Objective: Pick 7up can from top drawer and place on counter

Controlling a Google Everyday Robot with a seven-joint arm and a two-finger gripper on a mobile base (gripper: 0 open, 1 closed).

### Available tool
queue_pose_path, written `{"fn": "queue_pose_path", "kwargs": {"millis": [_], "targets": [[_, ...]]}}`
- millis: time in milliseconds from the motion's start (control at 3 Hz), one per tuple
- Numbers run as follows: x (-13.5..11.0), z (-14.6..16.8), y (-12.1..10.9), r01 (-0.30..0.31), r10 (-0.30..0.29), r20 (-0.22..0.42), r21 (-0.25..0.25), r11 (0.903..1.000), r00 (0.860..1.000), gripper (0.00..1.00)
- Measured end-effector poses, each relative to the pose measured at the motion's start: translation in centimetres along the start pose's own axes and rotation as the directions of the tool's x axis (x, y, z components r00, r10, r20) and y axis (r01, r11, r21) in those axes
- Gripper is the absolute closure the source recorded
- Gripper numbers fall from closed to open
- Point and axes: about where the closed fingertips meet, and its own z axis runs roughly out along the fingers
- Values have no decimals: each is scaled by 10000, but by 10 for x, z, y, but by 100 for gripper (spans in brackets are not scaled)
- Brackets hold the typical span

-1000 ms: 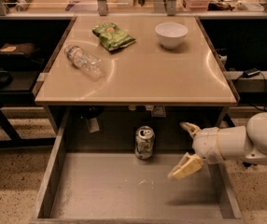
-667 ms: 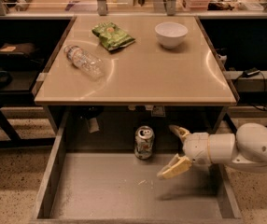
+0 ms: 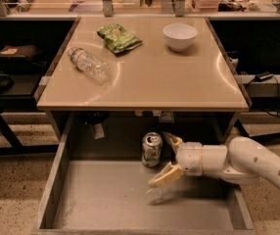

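Observation:
The 7up can [image 3: 151, 149] stands upright at the back of the open top drawer [image 3: 110, 202], near its middle, silver top showing. My gripper [image 3: 168, 158] reaches in from the right inside the drawer, open, its two tan fingers spread wide. One fingertip [image 3: 171, 139] is beside the can's right side and the other [image 3: 158, 179] is in front of and below the can. The can is just left of the gap between them, not gripped. The beige counter [image 3: 179, 82] lies above and behind the drawer.
On the counter lie a clear plastic bottle [image 3: 88, 64] on its side at left, a green snack bag [image 3: 118, 37] at the back and a white bowl [image 3: 179, 35] at back right. Drawer side walls [image 3: 52, 180] bound the left and right. Dark shelves flank the counter.
My gripper has moved left across the drawer toward the can, from well to its right to right next to it, fingers still spread. The can has not moved.

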Motion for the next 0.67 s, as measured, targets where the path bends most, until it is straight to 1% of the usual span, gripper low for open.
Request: {"fn": "queue_pose_path", "kwargs": {"millis": [333, 667], "targets": [[-23, 9, -13, 614, -620, 210, 284, 9977, 9979, 0], [-24, 10, -14, 632, -639, 217, 295, 9976, 9977, 0]]}}
